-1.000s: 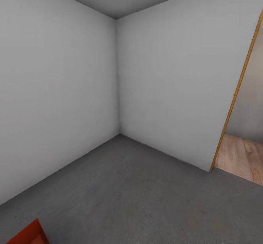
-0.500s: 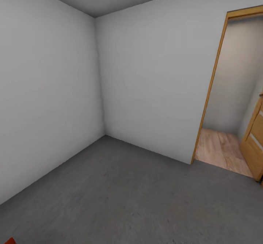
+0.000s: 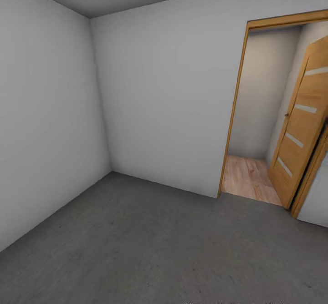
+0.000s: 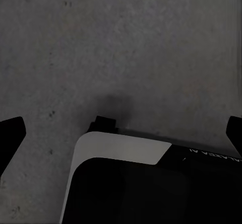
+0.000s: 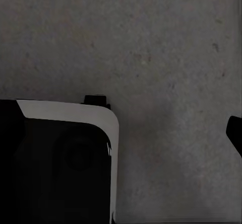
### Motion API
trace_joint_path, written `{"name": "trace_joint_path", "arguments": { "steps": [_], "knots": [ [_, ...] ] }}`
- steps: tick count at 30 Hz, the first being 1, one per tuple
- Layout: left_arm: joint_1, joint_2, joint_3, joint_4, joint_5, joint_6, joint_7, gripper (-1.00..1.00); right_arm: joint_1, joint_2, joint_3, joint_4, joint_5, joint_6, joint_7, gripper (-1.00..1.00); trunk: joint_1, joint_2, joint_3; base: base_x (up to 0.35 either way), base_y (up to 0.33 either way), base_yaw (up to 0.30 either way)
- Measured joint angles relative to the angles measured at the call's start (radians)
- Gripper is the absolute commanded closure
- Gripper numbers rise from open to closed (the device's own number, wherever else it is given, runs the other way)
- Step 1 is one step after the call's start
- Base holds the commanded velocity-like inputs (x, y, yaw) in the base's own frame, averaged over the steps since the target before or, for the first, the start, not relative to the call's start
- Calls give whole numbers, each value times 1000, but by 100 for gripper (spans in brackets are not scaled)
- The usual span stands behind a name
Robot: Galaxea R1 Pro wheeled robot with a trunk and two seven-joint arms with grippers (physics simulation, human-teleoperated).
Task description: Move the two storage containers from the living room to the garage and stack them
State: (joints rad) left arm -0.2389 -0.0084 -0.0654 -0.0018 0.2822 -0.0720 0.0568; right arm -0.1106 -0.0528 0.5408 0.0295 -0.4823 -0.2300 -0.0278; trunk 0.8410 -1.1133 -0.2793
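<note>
I am in the garage, a bare room with white walls (image 3: 164, 103) and a dark grey concrete floor (image 3: 150, 245). The two storage containers are out of view. In the left wrist view my left gripper (image 4: 121, 133) hangs open over the floor (image 4: 126, 43), its dark fingertips (image 4: 10, 136) at the two side edges with nothing between them. In the right wrist view one dark fingertip (image 5: 236, 133) of my right gripper stands at the edge, spread wide over bare concrete (image 5: 161, 48).
A wood-framed doorway (image 3: 234, 113) opens in the far wall at the right, with a slatted light-wood door (image 3: 300, 126) swung open and light wood-plank flooring (image 3: 248, 176) beyond. My own black-and-white base (image 4: 126, 183) lies under both wrist cameras (image 5: 55, 163).
The head view has swung to the right. The orange-red corner at the lower left has slid out of the picture, and the doorway and its door have come into view.
</note>
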Motion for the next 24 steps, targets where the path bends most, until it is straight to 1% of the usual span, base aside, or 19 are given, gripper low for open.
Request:
{"name": "trace_joint_path", "arguments": {
  "steps": [24],
  "knots": [
    [0, -1, -1, 0, 0, 0, 0, -100, 0, 0, 0, 1, 0, 0, 1, -100, 0, 0, 0, 0, 0, -298]
  ]
}}
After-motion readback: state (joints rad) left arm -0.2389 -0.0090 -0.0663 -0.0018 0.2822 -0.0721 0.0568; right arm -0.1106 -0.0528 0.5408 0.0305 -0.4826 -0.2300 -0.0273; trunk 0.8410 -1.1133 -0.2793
